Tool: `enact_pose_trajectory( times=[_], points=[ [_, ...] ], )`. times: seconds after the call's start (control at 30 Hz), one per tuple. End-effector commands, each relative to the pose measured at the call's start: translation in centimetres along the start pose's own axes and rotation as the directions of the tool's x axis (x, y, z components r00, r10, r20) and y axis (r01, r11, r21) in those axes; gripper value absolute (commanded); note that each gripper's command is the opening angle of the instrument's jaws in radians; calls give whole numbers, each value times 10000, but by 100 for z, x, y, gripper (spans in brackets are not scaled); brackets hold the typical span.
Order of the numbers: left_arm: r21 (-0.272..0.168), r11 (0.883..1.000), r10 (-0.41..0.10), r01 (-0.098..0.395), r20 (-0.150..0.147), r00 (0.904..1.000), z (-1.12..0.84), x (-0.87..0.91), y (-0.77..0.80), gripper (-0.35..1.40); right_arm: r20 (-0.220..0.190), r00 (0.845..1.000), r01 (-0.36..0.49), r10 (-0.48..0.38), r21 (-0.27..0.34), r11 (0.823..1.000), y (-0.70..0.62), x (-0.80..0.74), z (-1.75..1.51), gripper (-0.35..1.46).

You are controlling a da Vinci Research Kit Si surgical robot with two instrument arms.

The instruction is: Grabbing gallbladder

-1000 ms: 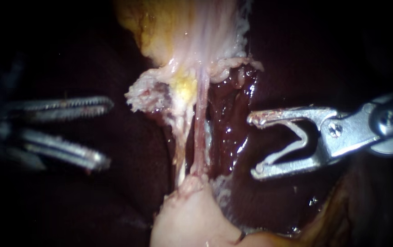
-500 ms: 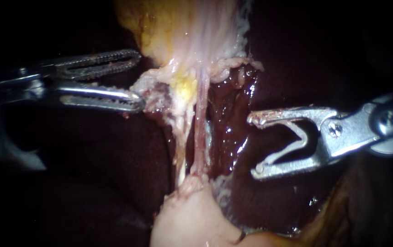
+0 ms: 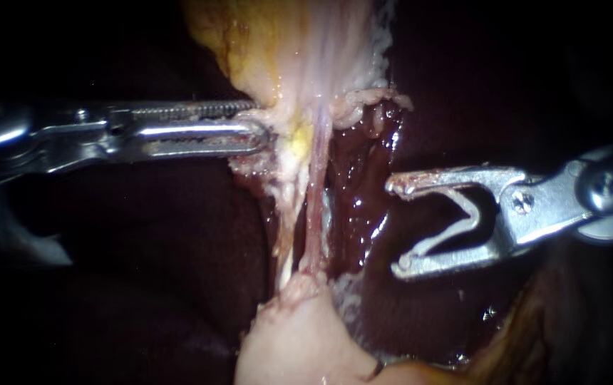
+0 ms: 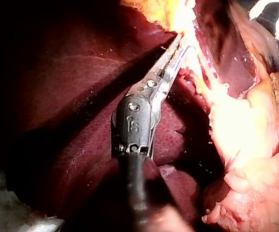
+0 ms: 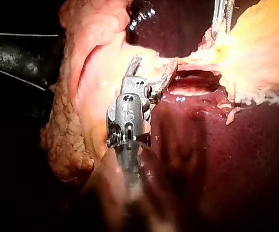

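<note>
The gallbladder [image 3: 299, 43] sits at top centre of the endoscope view, and a tube [image 3: 312, 214] runs straight down from it to a tissue lump [image 3: 299, 335] at bottom centre, with liver [image 3: 142, 249] on both sides and behind. The left instrument [image 3: 258, 121] reaches in level from the left, its end effector clamped on the gallbladder's lower edge, just left of the tube's top. The right instrument [image 3: 395, 228] comes in from the right, lower down, its tips near the tube's right side but apart from it.
</note>
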Motion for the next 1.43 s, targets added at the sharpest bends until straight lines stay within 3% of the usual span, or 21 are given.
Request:
enact_pose_trajectory(
  times=[0.03, 0.1, 0.27, 0.53, 0.9, 1.43],
  points=[
    [6, 10000, 23, -24, 76, 10000, -1, -1, 0, -10, -1, 10000, -9, 9, -3, 10000, 0, 0, 0, 46],
    [-26, 9998, -205, 206, 221, 9995, -3, -2, 0, -35, -1, 10000, -9, 9, -3, 10000, 0, 0, 0, 46],
    [-74, 9941, -1078, 1084, 584, 9925, -21, 8, 2, -35, -1, 10000, -9, 9, -3, 10000, 0, 0, 0, 46],
    [-289, 9901, -1351, 1374, 716, 9882, -55, 47, 7, -35, -1, 10000, -9, 9, -3, 10000, 0, 0, 0, 46],
    [-12, 9872, -1591, 1592, 237, 9870, -104, 100, -7, -35, -1, 10000, -10, 10, -3, 10000, 0, 0, 0, 46],
    [121, 9881, -1537, 1535, 179, 9880, -107, 102, -7, -35, 0, 10000, -10, 10, -4, 10000, 0, 0, 0, 46]
  ],
)
